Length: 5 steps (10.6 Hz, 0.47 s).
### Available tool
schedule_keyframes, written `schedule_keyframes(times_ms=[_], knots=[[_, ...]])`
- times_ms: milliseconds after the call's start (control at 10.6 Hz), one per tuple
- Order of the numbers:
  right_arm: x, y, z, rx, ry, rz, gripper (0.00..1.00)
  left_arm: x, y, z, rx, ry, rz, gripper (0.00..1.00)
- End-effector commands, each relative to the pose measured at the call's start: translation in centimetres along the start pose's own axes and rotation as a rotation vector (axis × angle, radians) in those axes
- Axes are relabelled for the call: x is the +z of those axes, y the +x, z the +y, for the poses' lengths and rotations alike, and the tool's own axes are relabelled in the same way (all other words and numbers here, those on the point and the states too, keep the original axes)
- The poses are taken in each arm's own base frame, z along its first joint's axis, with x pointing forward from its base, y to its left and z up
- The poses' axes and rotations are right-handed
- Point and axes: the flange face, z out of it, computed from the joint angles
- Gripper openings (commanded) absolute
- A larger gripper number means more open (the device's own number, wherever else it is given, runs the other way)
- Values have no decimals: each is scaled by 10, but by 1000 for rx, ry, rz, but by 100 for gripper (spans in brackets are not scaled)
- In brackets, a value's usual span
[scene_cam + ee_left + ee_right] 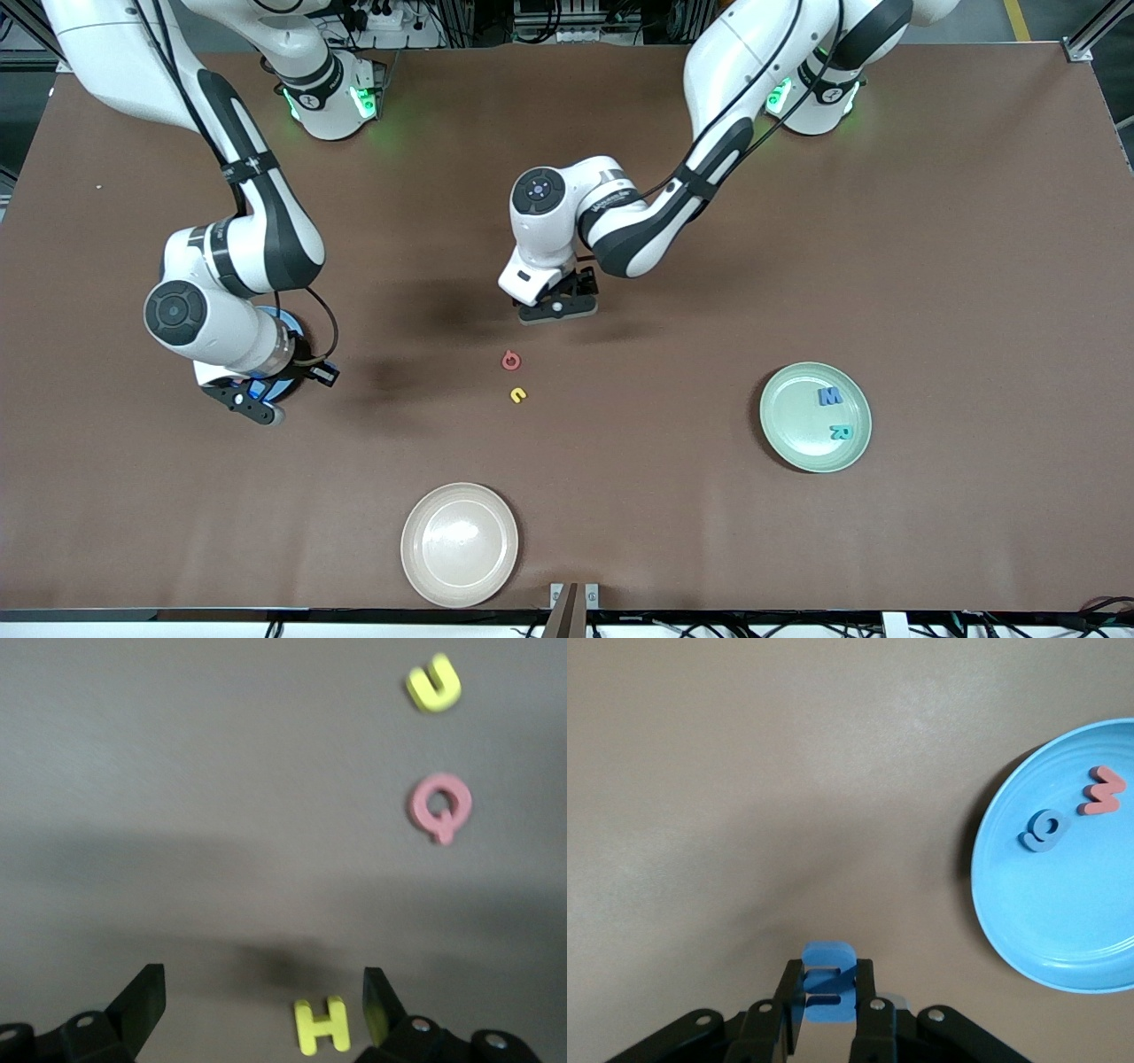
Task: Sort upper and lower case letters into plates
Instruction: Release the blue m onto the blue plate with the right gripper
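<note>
front view: my left gripper (558,312) is low over the brown worktop (797,266) mid-table, fingers spread apart with nothing held. just nearer the camera than it lie a pink-red letter q (510,360) and a yellow letter u (518,395), close together but not touching. my right gripper (252,400) is up beside the blue plate (288,326) at the right arm's end; that plate is mostly hidden by my arm. the mint green plate (784,434) sits toward the left arm's end and holds a blue letter m (829,397) and a teal letter r (840,431). a beige plate (425,567) lies near the camera edge. left wrist view: my left gripper (263,1003) has both fingers (142,1001) wide apart and a yellow letter h (322,1026) lies flat on the worktop between them, close to one finger; whether it touches that finger i cannot tell. yellow letter u (434,684) and pink letter q (439,806) lie past it. right wrist view: my right gripper (827,997) is clamped on a small blue letter (827,979), which one i cannot tell. the blue plate (1028,930) is beside it, holding a blue letter g (1044,830) and a red letter w (1102,791).
</note>
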Motion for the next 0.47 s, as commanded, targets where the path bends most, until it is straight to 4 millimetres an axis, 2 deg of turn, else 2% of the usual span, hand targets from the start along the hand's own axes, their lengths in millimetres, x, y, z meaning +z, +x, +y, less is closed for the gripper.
schedule_keyframes(times_ms=[0, 189, 378], knots=[[9, 10, 25, -44, -3, -24, 0, 18, -12, 13, 8, -11, 3, 97], [22, 29, 61, -108, -6, -49, 0, 27, -24, 17, 11, -16, -19, 95], [28, 39, 91, -188, -8, -72, 1, 37, -26, 16, 15, -7, -28, 93]])
